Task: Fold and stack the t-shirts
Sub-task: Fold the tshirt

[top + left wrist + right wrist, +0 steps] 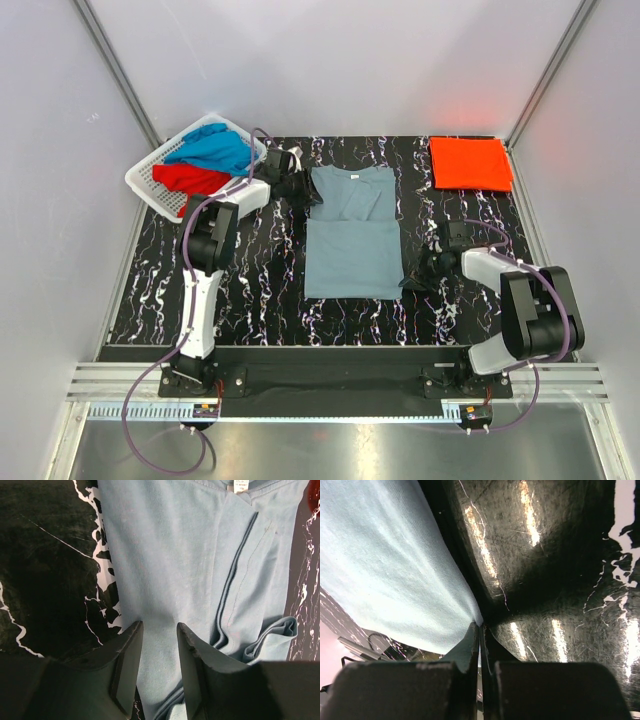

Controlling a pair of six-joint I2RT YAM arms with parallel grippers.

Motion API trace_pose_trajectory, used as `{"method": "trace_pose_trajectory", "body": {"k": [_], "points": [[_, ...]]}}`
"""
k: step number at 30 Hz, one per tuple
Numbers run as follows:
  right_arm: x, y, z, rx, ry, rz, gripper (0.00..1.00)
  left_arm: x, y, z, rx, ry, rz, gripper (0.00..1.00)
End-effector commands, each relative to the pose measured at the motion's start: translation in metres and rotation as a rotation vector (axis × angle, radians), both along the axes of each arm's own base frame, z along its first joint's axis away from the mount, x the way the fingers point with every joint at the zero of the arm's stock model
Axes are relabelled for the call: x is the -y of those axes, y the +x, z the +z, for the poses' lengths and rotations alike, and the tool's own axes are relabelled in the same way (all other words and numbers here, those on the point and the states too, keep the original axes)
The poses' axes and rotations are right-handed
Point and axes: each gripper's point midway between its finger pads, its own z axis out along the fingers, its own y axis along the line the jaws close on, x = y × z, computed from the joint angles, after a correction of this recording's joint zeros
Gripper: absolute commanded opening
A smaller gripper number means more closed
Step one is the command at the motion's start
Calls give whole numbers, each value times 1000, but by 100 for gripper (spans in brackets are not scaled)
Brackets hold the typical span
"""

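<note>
The grey-blue t-shirt (352, 232) lies flat mid-table with its sleeves folded inward. My left gripper (300, 190) is at its far left shoulder; in the left wrist view (159, 630) the jaws stand apart with the shirt cloth (190, 555) lying under and between them. My right gripper (414, 280) is at the near right hem corner; in the right wrist view (481, 626) it is shut on a corner of the shirt (390, 570). The orange-red t-shirt (470, 162) lies folded at the back right. The bright blue t-shirt (215, 150) and the red t-shirt (190, 178) lie in the basket.
The white slotted basket (150, 180) stands at the back left corner of the black marbled table (250, 290). White enclosure walls close in the table on three sides. Cables loop from both arms.
</note>
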Motion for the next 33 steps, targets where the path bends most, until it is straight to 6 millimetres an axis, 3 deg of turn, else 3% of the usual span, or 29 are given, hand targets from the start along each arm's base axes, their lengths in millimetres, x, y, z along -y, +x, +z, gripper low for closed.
{"method": "trace_pose_trajectory", "body": {"k": [1,16,19,22,25,26,29,31,32,33], "points": [[7,-3,0,5,-41,-18,0,-27,0,-27,-54,106,55,41],[12,-9,1,10,-54,-59,0,-33,-1,-30,-84,135,87,41],[8,-8,3,11,-33,-45,8,-29,-2,-25,-87,103,66,42],[8,-1,14,36,-39,-31,27,-16,-5,-1,-56,27,12,50],[6,0,27,33,-33,-22,46,-10,-4,42,1,-29,-34,54],[6,-5,29,17,-29,-19,47,-9,-3,62,39,-29,-52,55],[-2,-11,35,9,18,10,49,-15,-11,94,65,-1,-65,57],[-3,-16,34,5,26,32,50,-21,-24,100,38,24,-64,58],[-3,-18,32,1,25,39,50,-24,-30,114,58,23,-60,58],[-3,-18,31,5,22,54,50,-28,-43,103,32,30,-60,59]]}}
